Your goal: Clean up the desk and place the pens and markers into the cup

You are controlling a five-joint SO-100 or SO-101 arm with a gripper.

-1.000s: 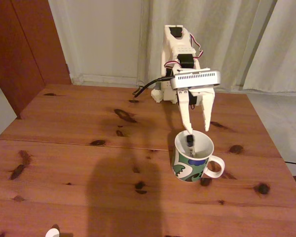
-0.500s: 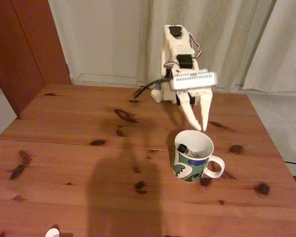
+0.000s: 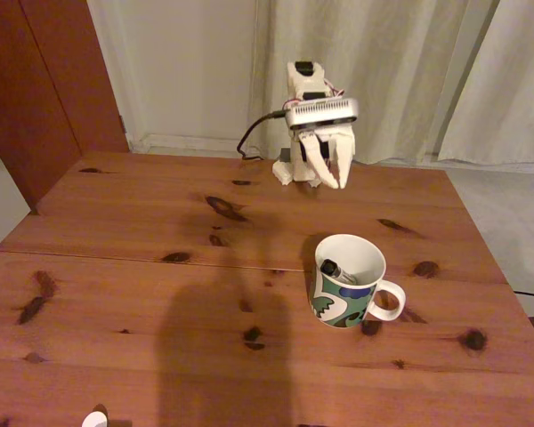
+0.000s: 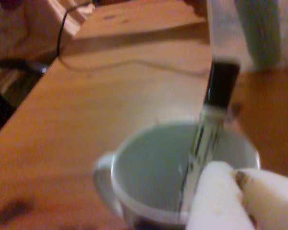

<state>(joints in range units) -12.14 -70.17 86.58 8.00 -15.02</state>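
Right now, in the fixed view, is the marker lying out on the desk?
No, the marker sits inside the cup, its dark end leaning against the inner wall.

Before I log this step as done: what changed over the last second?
The fingers pulled up and back from over the mug toward the arm's base. The marker, upright in the mug a second ago, settled lower and now leans inside it. Mug and desk stayed put.
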